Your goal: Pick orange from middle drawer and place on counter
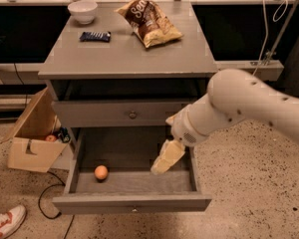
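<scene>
The middle drawer (pixel 132 202) stood pulled fully out, and the orange (pixel 101 172) lay on its floor near the left wall, towards the front. The end effector (pixel 159 166) hung inside the drawer's right half, pointed down and leftward, well apart from the orange and holding nothing; it was open. The white arm (pixel 239 103) reached in from the right. Above, the other drawer front (pixel 133 115) was shut. On the worktop (pixel 129 59) sat a white bowl (pixel 82 10), a dark blue wrapped bar (pixel 95 36) whose print was illegible, and a chip bag (pixel 150 21) with lettering beginning "Sen". A cardboard box (pixel 34 133) stood on the floor at left.
</scene>
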`<state>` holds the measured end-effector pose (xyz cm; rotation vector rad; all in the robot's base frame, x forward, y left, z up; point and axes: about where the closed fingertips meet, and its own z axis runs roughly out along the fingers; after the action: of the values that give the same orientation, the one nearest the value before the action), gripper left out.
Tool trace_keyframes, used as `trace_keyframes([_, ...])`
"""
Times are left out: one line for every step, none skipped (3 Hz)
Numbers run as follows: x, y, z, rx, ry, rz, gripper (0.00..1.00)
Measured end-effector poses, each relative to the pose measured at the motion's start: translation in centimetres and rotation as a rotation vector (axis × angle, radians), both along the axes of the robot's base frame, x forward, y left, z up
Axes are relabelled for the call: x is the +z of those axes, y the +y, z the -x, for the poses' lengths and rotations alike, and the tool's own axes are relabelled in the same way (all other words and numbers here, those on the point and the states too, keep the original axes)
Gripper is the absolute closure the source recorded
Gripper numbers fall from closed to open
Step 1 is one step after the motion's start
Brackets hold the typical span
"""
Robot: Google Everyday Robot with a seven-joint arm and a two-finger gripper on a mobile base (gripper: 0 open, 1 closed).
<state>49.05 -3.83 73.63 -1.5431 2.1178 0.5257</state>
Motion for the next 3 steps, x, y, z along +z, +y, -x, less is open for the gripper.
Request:
trace_keyframes([-10.0,4.0,0.0,0.018,0.010,0.025,0.00])
trace_keyframes([-14.6,6.9,-1.9,-0.003,-0.027,-0.005,0.00])
trace_keyframes([-14.7,7.5,-3.2,-0.019,-0.061,-0.025,0.00])
